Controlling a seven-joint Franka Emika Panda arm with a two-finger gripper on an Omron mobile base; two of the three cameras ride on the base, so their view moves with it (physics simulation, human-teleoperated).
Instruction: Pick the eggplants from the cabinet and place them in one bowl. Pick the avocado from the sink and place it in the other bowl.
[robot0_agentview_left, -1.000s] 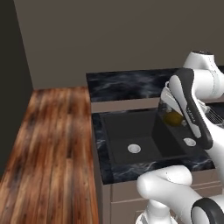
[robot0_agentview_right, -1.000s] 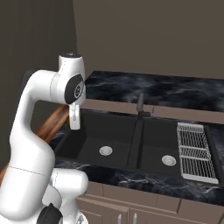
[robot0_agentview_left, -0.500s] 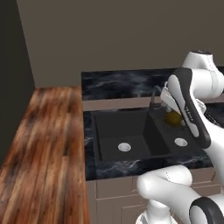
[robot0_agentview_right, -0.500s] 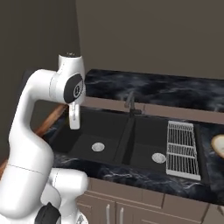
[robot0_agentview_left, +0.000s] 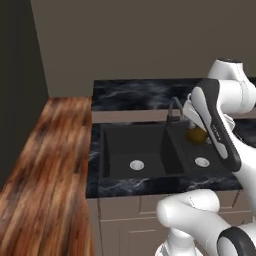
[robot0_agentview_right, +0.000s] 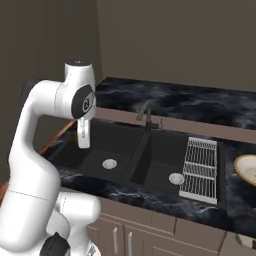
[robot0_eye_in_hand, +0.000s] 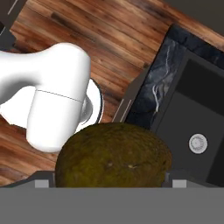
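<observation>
hand pinching avocado | sink, faucet below | rack, bowl right

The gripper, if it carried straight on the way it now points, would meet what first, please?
The avocado already sits between the gripper's fingers. Beyond it, probably the robot's own base or the wooden floor; depth is unclear.

Avocado rough, matt; counter glossy marble.
</observation>
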